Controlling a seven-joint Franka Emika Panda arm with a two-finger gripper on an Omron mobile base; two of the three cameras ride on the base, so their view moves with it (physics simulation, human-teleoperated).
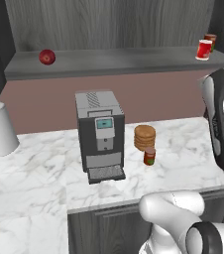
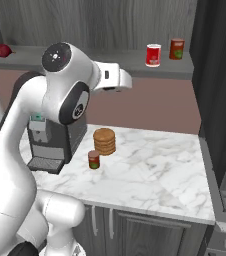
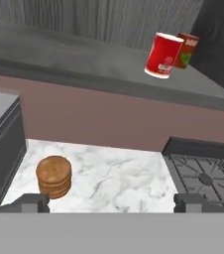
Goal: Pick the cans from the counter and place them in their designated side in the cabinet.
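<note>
Cans: two sit on the shelf [image 2: 135, 60], one [image 2: 94, 160] left on the table [image 2: 150, 170]. My tool [image 3: 111, 203] hangs open and empty; next I drop toward seven o'clock for it.

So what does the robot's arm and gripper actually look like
The arm is glossy white, built from rounded, tube-like segments with dark grey to black bands and discs at the joints; one round joint cap carries small light dots. No loose cables show. In the hand view, the gripper shows as two small, blocky dark grey fingertips.
</note>
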